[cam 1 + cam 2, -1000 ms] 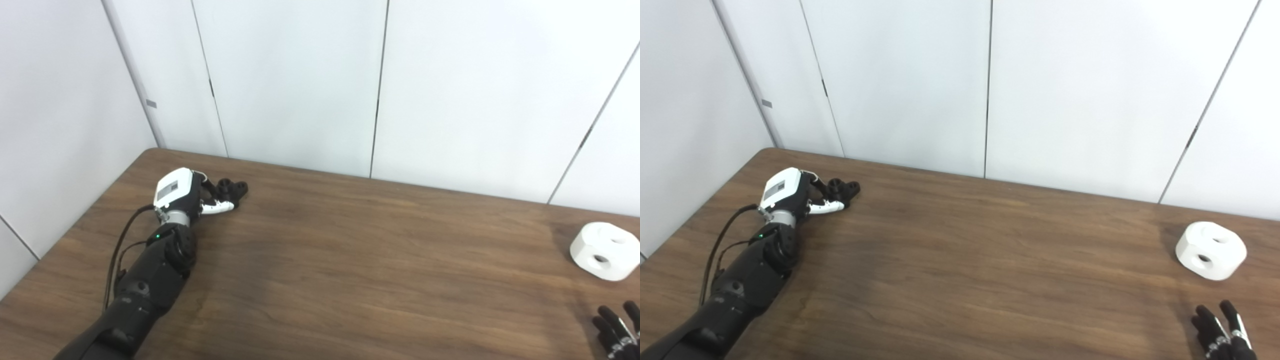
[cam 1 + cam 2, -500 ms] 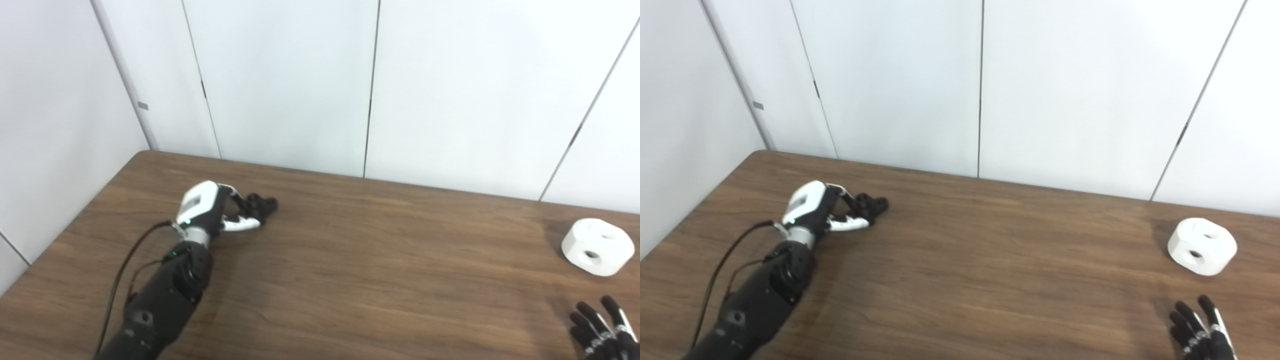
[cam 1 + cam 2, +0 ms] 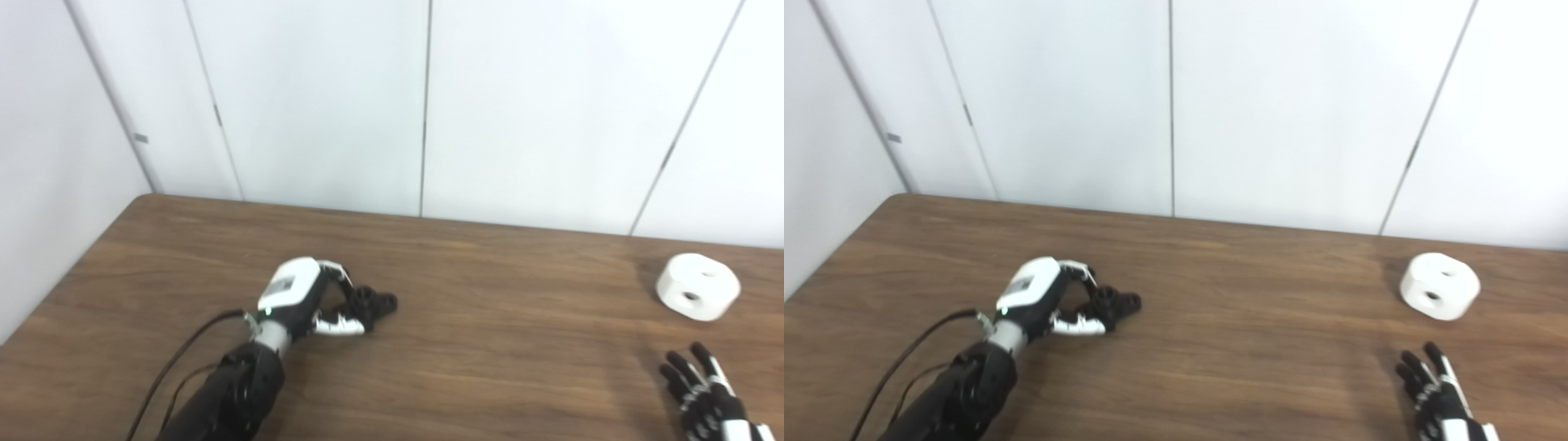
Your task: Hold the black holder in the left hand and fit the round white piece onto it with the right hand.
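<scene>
The black holder (image 3: 375, 302) is a small dark piece with round openings, held in my left hand (image 3: 295, 296) between fingers and thumb, low over the brown table (image 3: 490, 367) at centre left. The round white piece (image 3: 698, 286) with holes in its top and side lies on the table at the far right. My right hand (image 3: 704, 392) is at the bottom right corner, fingers spread and empty, a short way in front of the white piece and apart from it. The same scene shows in the right eye view: holder (image 3: 1116, 302), white piece (image 3: 1439, 286).
White wall panels (image 3: 318, 104) stand right behind the table's far edge and along its left side. A black cable (image 3: 184, 355) runs along my left forearm.
The camera has swung right. My left hand has carried the black holder right and nearer, toward the table's middle. My right hand has come further into view. The white piece has stayed put.
</scene>
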`<action>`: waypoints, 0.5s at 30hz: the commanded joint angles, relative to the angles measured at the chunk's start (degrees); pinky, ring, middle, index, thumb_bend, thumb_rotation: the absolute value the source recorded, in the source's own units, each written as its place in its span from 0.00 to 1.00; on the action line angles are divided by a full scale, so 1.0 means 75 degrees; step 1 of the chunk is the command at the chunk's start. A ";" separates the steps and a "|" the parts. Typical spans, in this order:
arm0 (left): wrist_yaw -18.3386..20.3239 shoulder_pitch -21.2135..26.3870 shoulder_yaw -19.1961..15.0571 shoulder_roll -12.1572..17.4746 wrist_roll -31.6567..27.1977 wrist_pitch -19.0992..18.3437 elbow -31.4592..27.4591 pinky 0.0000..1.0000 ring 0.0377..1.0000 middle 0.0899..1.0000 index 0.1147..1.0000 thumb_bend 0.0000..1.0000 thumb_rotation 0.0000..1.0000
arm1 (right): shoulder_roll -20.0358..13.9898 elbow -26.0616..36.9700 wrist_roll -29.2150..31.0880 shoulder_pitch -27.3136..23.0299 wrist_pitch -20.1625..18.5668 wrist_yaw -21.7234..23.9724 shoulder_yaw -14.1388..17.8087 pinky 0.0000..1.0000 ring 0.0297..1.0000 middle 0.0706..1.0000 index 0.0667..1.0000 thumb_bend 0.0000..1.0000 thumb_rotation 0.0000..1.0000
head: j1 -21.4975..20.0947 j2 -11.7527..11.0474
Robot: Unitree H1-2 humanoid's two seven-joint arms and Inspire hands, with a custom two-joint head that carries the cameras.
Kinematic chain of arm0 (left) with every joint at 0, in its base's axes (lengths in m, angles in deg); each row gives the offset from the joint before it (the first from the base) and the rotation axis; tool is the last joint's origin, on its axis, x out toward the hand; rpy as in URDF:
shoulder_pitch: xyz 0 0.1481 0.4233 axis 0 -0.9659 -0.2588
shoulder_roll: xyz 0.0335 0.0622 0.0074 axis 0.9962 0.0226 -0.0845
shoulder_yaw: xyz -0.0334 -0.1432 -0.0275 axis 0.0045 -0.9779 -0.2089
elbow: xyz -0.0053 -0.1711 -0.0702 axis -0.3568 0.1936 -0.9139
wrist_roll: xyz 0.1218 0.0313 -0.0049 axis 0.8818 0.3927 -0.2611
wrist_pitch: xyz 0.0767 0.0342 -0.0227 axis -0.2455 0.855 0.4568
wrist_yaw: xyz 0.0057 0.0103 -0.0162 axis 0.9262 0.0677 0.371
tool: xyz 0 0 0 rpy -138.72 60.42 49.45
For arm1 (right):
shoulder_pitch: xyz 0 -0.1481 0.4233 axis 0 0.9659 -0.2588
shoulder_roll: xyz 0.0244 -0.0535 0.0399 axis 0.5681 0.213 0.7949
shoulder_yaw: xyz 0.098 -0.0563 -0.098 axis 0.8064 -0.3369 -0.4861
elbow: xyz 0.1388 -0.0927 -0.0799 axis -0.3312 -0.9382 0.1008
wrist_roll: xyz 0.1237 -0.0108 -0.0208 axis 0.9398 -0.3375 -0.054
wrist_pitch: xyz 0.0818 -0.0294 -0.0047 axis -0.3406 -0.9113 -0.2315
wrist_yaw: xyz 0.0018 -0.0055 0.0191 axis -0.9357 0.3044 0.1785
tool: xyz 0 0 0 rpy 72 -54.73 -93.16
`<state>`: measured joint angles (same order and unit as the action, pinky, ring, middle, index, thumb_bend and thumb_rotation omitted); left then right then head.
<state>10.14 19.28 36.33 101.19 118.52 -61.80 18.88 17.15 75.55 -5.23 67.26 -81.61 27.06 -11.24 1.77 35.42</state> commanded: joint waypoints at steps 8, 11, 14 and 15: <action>0.0866 -0.0649 0.0592 -0.0298 0.0432 0.0259 -0.1151 0.93 0.88 0.77 0.42 0.52 0.05 | 0.0353 0.0615 -0.0454 0.0076 -0.0489 -0.0348 -0.0409 1.00 0.92 0.90 0.97 0.62 0.92 | -0.0514 0.0270; 0.0954 -0.0816 0.0731 -0.0284 0.0535 0.0431 -0.1282 0.93 0.88 0.78 0.42 0.52 0.05 | 0.0410 0.0788 -0.0629 0.0101 -0.0591 -0.0495 -0.0507 0.98 0.90 0.88 0.97 0.60 0.93 | -0.0694 0.0375; 0.1130 -0.0895 0.0863 -0.0219 0.0569 0.0523 -0.1379 0.94 0.89 0.78 0.42 0.52 0.05 | 0.0450 0.0922 -0.0636 0.0118 -0.0705 -0.0604 -0.0566 0.99 0.90 0.89 0.97 0.62 0.93 | -0.0835 0.0470; 0.1196 -0.0921 0.0902 -0.0208 0.0605 0.0548 -0.1422 0.94 0.89 0.78 0.42 0.52 0.05 | 0.0455 0.0975 -0.0627 0.0127 -0.0743 -0.0628 -0.0583 0.99 0.91 0.89 0.97 0.62 0.93 | -0.0869 0.0502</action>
<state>16.29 13.59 41.32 99.16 122.27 -59.47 8.93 18.53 80.98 -9.86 67.46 -86.93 22.15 -14.92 -4.74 39.11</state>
